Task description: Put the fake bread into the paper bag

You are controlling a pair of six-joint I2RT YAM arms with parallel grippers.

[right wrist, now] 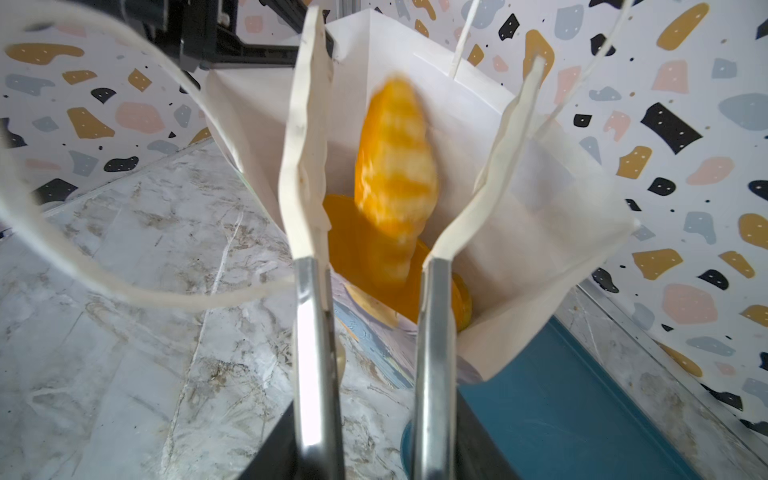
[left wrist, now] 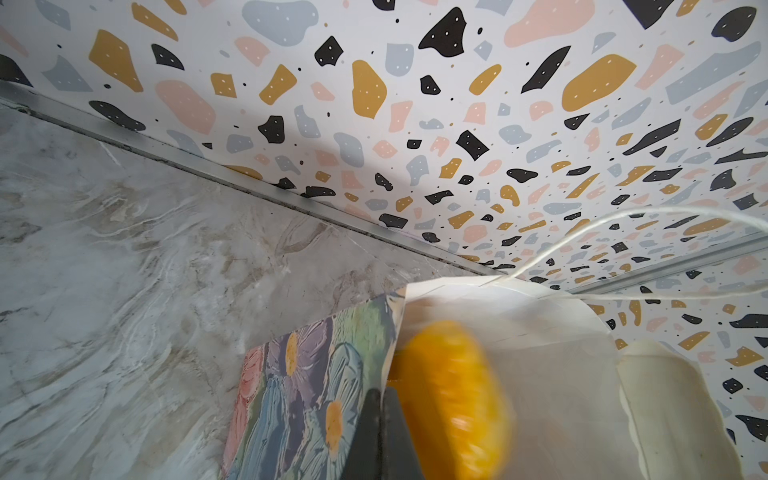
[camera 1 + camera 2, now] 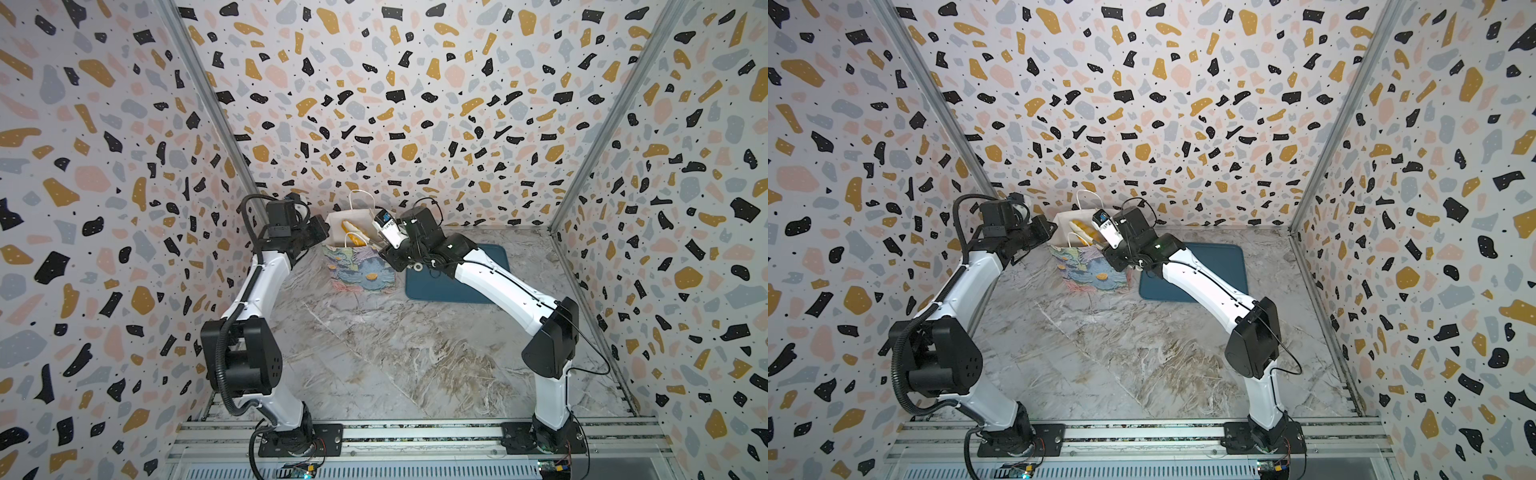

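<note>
The paper bag stands upright near the back wall, flowered outside and white inside. My left gripper is shut on the bag's left rim; the paper wall is pinched between its jaws. My right gripper hangs open over the bag's mouth. A striped piece of fake bread shows blurred between the spread fingers, touching neither, inside the bag's opening. More orange fake bread lies below it. Long rolls show in the bag in both top views.
A flat dark-teal tray lies right of the bag, partly under my right arm. The bag's white cord handles loop loose near both grippers. The back wall stands close behind the bag on the marble tabletop.
</note>
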